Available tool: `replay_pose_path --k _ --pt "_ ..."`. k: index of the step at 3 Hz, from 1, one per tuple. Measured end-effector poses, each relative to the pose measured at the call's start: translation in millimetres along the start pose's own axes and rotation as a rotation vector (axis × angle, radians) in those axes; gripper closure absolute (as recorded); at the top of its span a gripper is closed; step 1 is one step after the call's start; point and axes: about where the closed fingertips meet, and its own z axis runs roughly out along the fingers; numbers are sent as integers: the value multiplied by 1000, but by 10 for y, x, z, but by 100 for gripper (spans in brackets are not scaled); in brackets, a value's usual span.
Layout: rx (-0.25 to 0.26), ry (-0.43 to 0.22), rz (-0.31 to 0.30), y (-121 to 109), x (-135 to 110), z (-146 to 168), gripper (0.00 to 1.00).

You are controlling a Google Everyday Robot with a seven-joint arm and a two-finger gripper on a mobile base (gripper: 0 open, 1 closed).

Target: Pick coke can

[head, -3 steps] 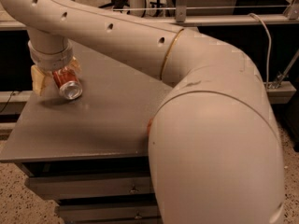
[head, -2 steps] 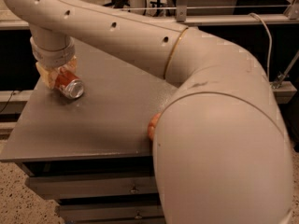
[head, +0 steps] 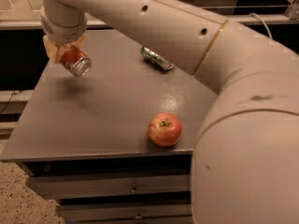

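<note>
The coke can [head: 74, 59] is a small red can with a silver end, tilted on its side with that end facing the camera. My gripper [head: 63, 50] is shut on it at the upper left and holds it in the air above the left part of the grey table [head: 103, 111]. A shadow lies on the tabletop below the can. My pale arm runs from the gripper across the top to the right.
A green-and-silver can [head: 157, 59] lies on its side at the table's back middle. A red apple [head: 165, 129] sits near the front edge. Drawers [head: 133, 188] are below the tabletop. My arm's bulky elbow fills the right side.
The coke can has risen off the tabletop in the gripper. The arm has shifted, uncovering the apple and the green can.
</note>
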Motion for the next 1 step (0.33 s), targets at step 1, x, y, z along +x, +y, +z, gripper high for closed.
replay_pose_path --k 1 --pt "21 -135 1 -316 -129 -459 100"
